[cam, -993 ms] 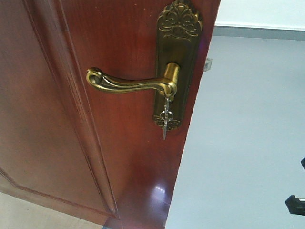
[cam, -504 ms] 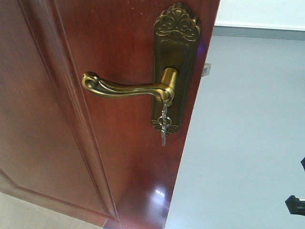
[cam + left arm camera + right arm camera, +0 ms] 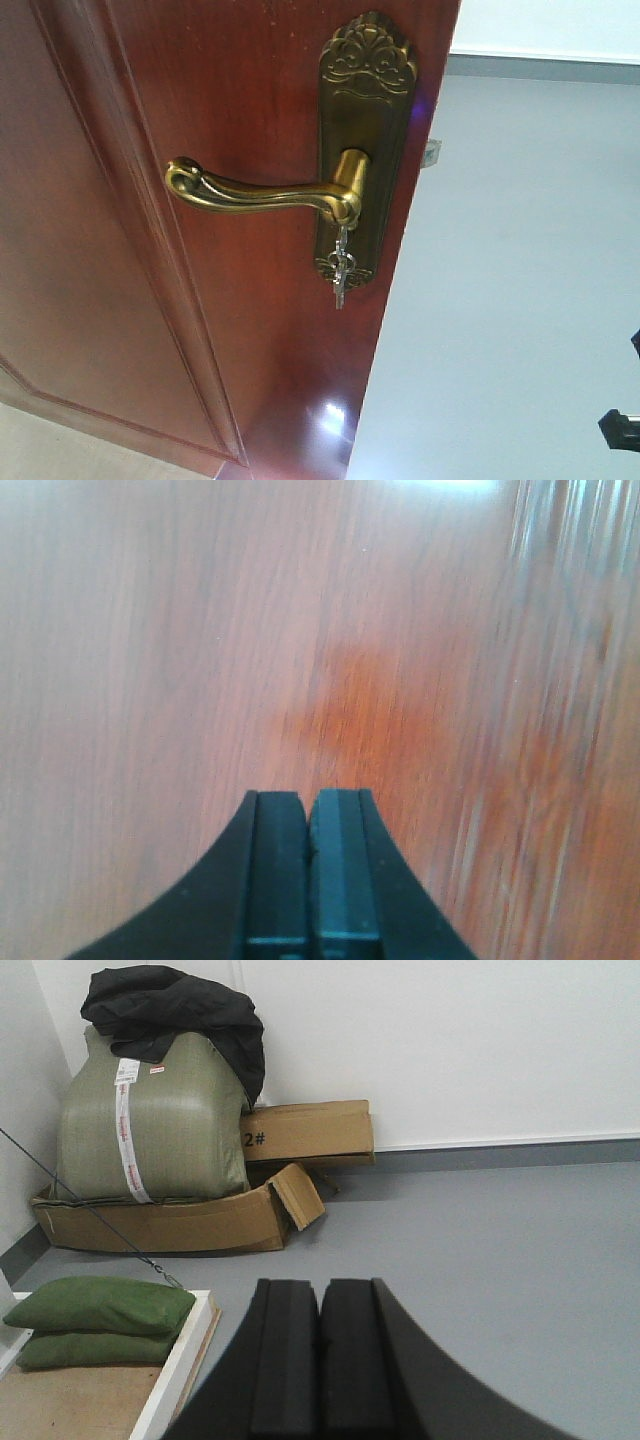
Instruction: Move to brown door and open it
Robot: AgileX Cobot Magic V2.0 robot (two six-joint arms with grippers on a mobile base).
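A: Glossy reddish-brown wood fills the left and centre of the front view. This is the brown door point(image 3: 150, 250), panelled, seen close and at a slant, with its free edge running down the middle of the picture.

B: What is on it?

A: A brass lever handle point(image 3: 255, 193) points left from a tall, ornate bronze backplate point(image 3: 362, 140) near the door's edge. Silver keys point(image 3: 340, 268) hang from the lock just under the lever's root. To the right of the door edge lies grey floor point(image 3: 510, 300), with a white wall point(image 3: 550, 25) and grey skirting at the top.

B: Where are the arms?

A: The left wrist view shows the left gripper point(image 3: 310, 880), its two black fingers pressed together with nothing between them. It points at a reddish-brown wooden surface that fills the view; whether it touches the wood I cannot tell.

B: And the other?

A: The right gripper point(image 3: 320, 1360) likewise has its black fingers pressed together and empty. It faces away from the door, over grey floor toward a corner. There a green sack point(image 3: 150, 1125) with a black garment point(image 3: 180, 1010) on top sits in a flattened cardboard box point(image 3: 180, 1222), with another cardboard box point(image 3: 308, 1132) beside it against the wall. Nearer, at lower left, two green cushions point(image 3: 95, 1320) rest on a white-edged board point(image 3: 185, 1360).
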